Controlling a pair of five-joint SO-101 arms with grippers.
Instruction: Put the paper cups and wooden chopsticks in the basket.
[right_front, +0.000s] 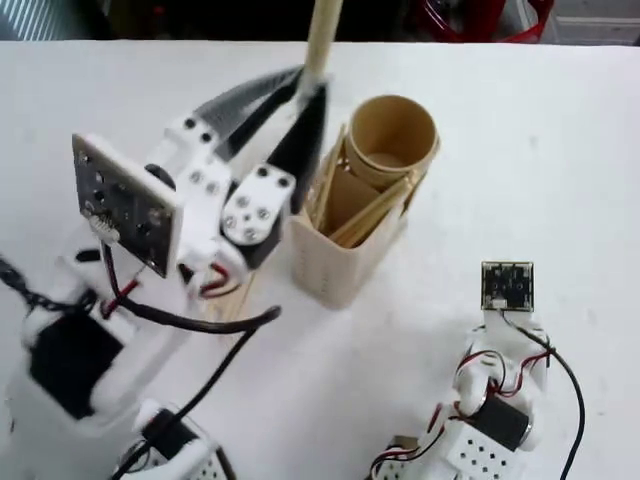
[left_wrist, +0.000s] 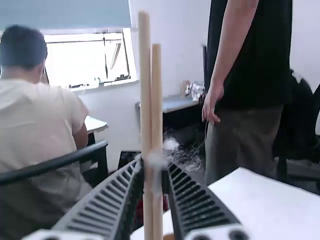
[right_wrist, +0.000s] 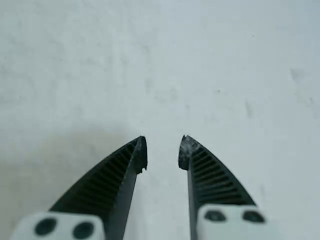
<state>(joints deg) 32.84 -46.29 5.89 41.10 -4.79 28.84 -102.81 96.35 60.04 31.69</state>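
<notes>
Step in hand: loading chopsticks. The left end effector (left_wrist: 152, 162) clamps a wooden chopsticks pair (left_wrist: 150, 100) upright beside the basket (right_front: 335, 270), which holds a paper cup (right_front: 392, 140). Next move likely requires centring above the basket, then release. The right end effector (right_wrist: 162, 152) hangs slightly parted, empty.

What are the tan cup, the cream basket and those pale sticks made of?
Tan round cup: probably matte paper, thin rim. Cream square basket: likely moulded plastic, smooth, rows of small holes. Pale straight chopsticks in the left gripper: apparently bare wood, dull, unpainted.
</notes>
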